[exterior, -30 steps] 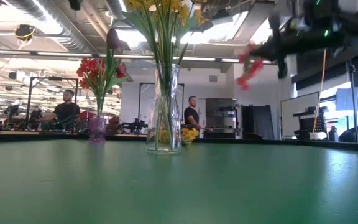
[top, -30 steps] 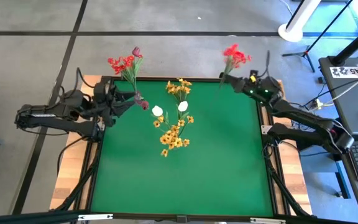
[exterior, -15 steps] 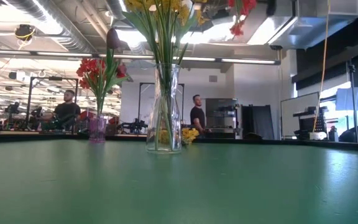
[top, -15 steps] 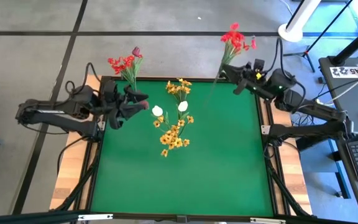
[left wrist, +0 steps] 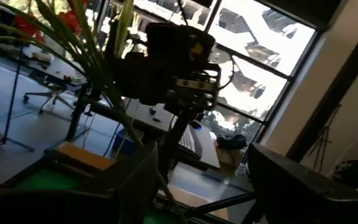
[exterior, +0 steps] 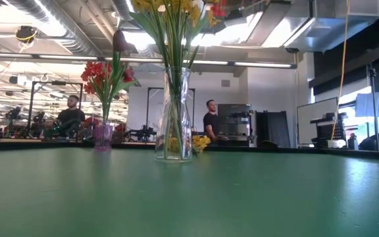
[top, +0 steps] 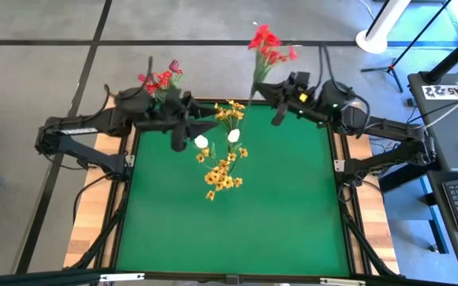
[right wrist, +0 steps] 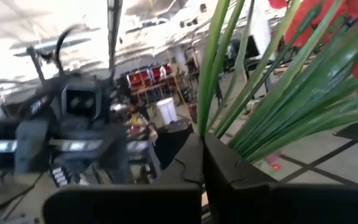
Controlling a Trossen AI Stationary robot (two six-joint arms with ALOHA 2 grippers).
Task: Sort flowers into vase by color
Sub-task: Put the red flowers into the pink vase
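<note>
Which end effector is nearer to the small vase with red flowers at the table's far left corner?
Left. The left end effector is just beside the small vase's red flowers. The right end effector, shut on a red flower cluster, is across the table's far edge.

The flat table mat is deep green, framed by a black rim with pale wood showing at the left edge. Near the far edge, a clear glass vase holds yellow-orange flower clusters on green stems, with two white buds among them. At the far left corner a small purple-tinted vase carries red flower clusters and a dark-red bud. Both arms are black; the right gripper clasps a bright red bunch with green stems.
</note>
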